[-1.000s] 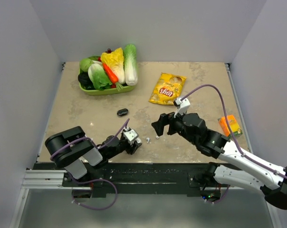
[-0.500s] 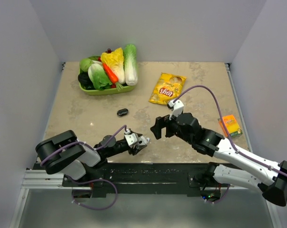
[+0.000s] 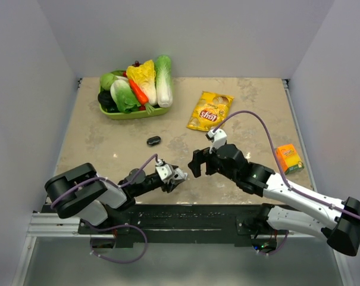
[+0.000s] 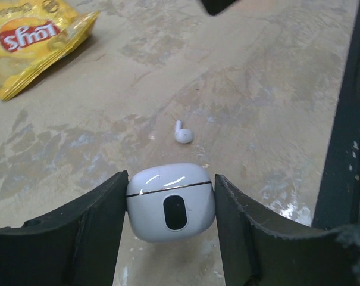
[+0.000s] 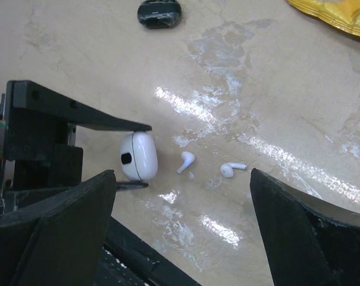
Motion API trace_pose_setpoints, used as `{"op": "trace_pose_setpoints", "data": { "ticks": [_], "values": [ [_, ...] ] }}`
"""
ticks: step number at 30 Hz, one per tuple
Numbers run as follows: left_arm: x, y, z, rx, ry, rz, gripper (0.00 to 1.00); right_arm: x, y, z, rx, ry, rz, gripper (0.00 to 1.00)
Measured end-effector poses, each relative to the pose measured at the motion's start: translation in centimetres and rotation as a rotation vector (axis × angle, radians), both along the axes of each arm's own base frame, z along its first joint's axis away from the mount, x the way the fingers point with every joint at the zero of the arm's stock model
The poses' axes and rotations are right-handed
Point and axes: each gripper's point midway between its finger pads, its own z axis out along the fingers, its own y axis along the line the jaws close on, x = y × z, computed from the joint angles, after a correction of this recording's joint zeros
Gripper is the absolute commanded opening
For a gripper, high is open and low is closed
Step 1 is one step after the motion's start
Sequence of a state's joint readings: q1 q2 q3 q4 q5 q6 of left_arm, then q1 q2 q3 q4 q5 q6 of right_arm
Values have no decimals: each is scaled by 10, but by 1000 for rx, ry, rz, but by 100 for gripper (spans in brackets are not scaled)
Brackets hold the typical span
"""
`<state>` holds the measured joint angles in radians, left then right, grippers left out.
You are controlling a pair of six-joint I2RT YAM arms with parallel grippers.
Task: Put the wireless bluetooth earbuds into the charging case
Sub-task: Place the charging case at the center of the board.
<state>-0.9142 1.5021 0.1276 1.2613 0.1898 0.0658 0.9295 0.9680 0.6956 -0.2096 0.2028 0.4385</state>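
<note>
My left gripper [image 4: 171, 177] is shut on the white charging case [image 4: 191, 185], gripping its two sides just above the table; the lid is closed. In the top view this gripper [image 3: 177, 176] is near the table's front edge. Two white stemmed earbuds lie on the table just right of the case, one [image 5: 187, 161] close to it and the other [image 5: 232, 169] further right. One earbud [image 4: 183, 134] shows beyond the case in the left wrist view. My right gripper [image 5: 181, 174] hangs open above both earbuds, its fingers straddling them without touching; in the top view [image 3: 195, 163] it hides one of them.
A dark oval object [image 3: 153, 140] lies behind the grippers. A yellow chip bag [image 3: 210, 111] is at centre back, a green basket [image 3: 127, 114] of vegetables at back left, an orange box [image 3: 288, 157] at right. The black rail [image 4: 340, 119] runs along the front edge.
My left gripper has lifted the case a little. My right gripper has come down and now covers one of the earbuds from above.
</note>
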Motion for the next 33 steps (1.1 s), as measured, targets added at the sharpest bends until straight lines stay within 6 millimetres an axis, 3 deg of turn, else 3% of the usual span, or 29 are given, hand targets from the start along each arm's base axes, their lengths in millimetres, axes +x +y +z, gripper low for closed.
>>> {"op": "trace_pose_setpoints", "data": {
  "ticks": [4,7,10,13,18,25,33],
  "values": [
    [34,15,11,-98,112,186,0,5,-7,2,1,-19,-47,98],
    [77,15,52,-225,155,331,0,6,-15,5,6,-39,-82,98],
    [113,2,95,-299,186,399,0,8,-19,6,7,-50,-102,98],
    [132,-7,104,-287,249,431,0,10,-21,5,-1,-51,-115,98],
    [141,-10,54,-100,384,487,0,10,-21,3,0,-49,-119,98],
    [131,3,-21,138,538,545,0,10,-23,2,0,-50,-126,98],
    [127,17,-51,222,598,601,0,10,-23,2,0,-50,-126,98]
  ]
}}
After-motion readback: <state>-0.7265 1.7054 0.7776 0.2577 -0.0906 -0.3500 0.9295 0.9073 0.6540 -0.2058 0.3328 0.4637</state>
